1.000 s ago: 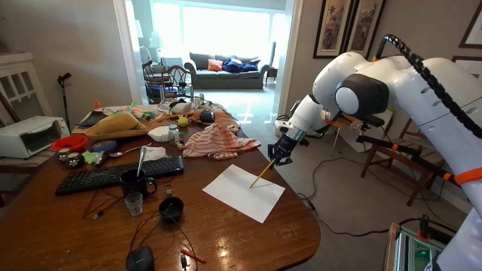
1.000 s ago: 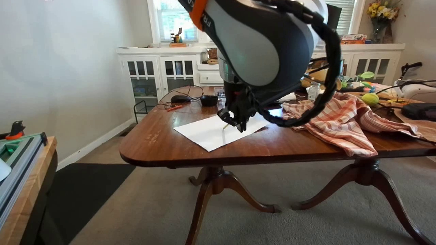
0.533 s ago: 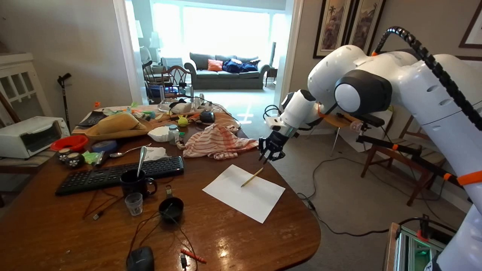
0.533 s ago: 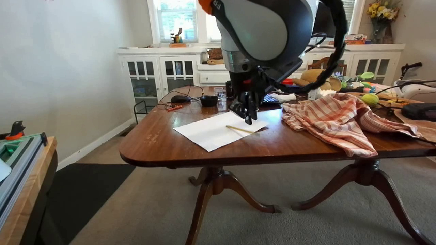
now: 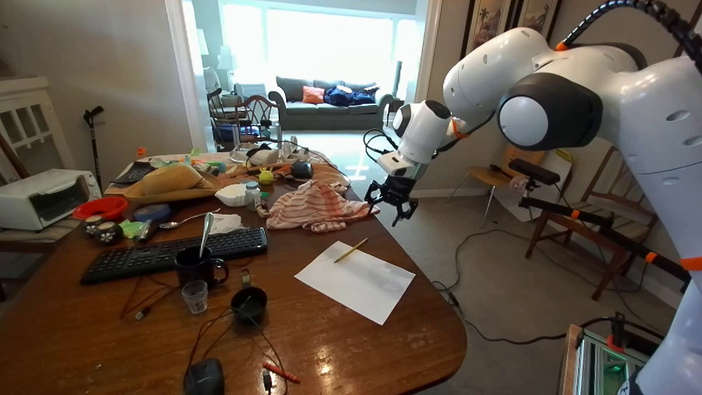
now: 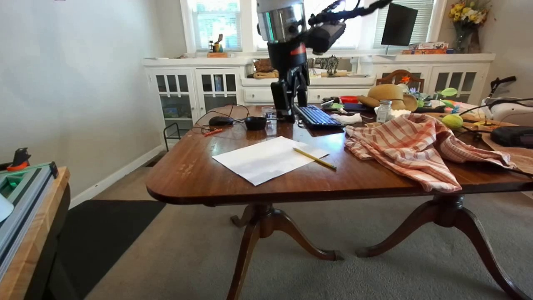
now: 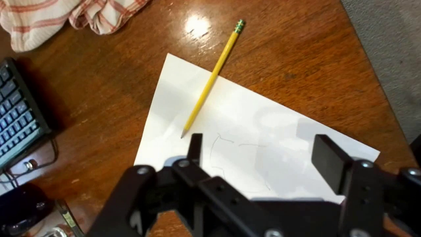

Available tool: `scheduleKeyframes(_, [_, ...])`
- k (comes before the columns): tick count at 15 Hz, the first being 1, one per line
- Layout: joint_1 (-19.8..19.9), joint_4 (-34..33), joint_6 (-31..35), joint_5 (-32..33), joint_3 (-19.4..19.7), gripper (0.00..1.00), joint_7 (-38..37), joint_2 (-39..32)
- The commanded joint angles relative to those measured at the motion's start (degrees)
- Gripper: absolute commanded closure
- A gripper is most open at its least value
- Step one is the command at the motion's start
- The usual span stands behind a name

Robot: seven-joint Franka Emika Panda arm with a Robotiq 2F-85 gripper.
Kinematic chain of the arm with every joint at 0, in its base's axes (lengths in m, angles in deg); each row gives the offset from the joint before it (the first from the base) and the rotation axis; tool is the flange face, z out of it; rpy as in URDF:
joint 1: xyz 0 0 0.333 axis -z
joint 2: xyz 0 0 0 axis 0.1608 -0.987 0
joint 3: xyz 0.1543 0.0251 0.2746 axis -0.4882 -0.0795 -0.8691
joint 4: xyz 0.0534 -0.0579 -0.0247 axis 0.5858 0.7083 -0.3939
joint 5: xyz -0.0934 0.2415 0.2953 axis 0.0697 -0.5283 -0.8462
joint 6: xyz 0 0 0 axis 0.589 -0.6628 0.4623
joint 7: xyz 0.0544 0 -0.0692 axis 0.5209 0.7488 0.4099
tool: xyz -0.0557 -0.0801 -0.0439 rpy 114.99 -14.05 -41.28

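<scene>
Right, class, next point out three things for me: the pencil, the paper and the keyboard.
Pencil [image 7: 211, 80]: wrist view, about halfway along its yellow shaft.
Paper [image 6: 266, 161]: an exterior view, its upper face, near the middle.
Keyboard [image 5: 151, 257]: an exterior view, on its keys.

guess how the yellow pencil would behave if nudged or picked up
The yellow pencil is probably stiff and light, being slim and straight. It may roll if nudged sideways, lying loose across one edge of the paper. Its thin sharpened tip could snap under pressure.
</scene>
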Motion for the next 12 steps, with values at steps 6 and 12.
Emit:
scheduleKeyframes(6, [-15.58, 6.36, 1.14, 1.89, 13.63, 0.0, 21.09, 5.78])
scheduleKeyframes(12, [-23.46, 11.13, -0.88, 1.84, 21.84, 0.0, 36.68, 7.76])
